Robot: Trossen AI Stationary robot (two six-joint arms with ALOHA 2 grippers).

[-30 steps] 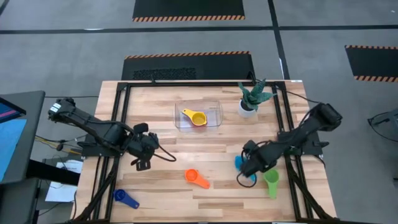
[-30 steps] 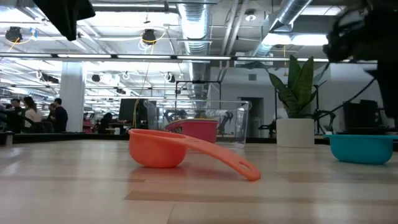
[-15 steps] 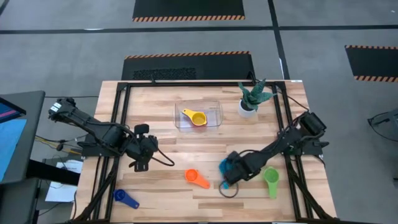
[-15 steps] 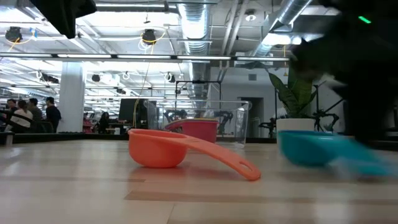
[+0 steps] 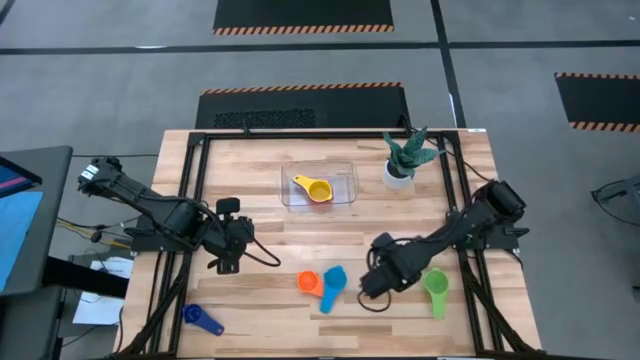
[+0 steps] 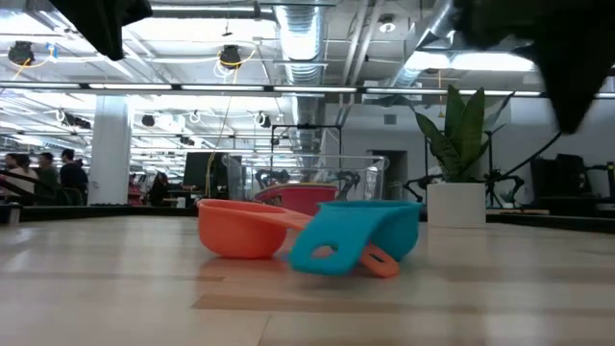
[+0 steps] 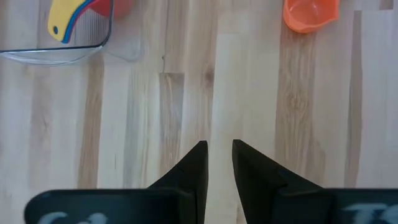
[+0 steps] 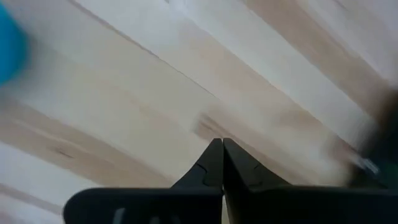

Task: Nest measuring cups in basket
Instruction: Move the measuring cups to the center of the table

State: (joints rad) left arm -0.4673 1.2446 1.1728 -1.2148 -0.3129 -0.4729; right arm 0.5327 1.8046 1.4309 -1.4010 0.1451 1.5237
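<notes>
The teal measuring cup (image 5: 332, 285) lies tipped on the table, its bowl (image 6: 370, 231) leaning on the handle of the orange cup (image 5: 308, 282). My right gripper (image 5: 372, 285) hovers shut just to its right, clear of it. The clear basket (image 5: 320, 185) at the table's far middle holds a yellow cup (image 5: 317, 189) over a red one (image 6: 307, 199). A green cup (image 5: 436, 285) lies at the right and a dark blue cup (image 5: 201, 319) at the near left. My left gripper (image 7: 217, 149) waits at the left, its fingers narrowly open over bare wood.
A white pot with a green plant (image 5: 405, 160) stands right of the basket. Black frame rails (image 5: 200, 200) run along the table's left, right and far sides. Bare wood lies between the basket and the near cups.
My right gripper has swept toward the table's left and risen a little. The teal cup has slid left along the table ahead of it and has ended tipped against the orange cup's handle. The gripper now stands apart from it.
</notes>
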